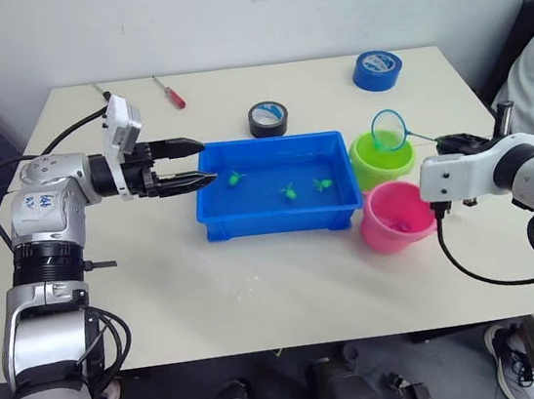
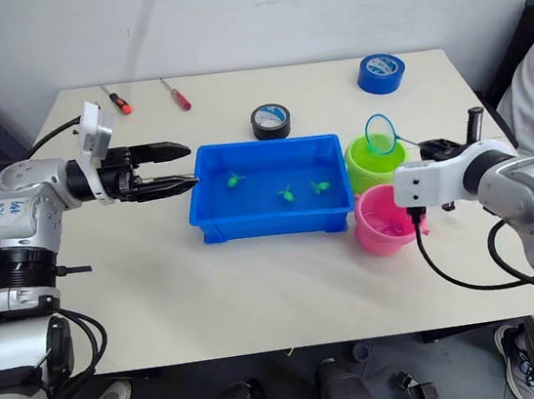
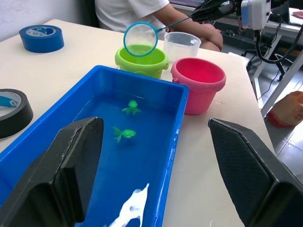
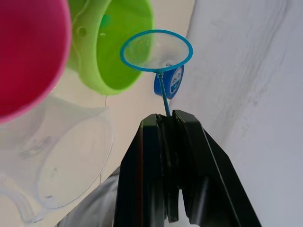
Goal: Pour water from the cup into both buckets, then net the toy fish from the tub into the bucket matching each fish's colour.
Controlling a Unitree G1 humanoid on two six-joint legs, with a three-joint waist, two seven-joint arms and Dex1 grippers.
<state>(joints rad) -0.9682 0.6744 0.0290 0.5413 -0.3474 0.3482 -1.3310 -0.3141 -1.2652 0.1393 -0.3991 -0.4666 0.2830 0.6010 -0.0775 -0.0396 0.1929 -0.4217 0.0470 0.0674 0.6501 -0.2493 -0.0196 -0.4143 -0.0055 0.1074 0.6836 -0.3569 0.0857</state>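
Now the right gripper (image 4: 168,124) clamps the net (image 1: 388,129) by its handle, hoop above the green bucket (image 1: 377,160), probably to drop a green fish, while the left gripper (image 1: 189,163) waits open beside the tub (image 1: 280,219).

No legible text found. The blue tape roll (image 1: 377,70) and the black tape roll (image 1: 268,118) each carry light printing on the inner core, too small to read. Handwritten marks on the left arm's wrist housing (image 1: 43,200) are likewise indecipherable.
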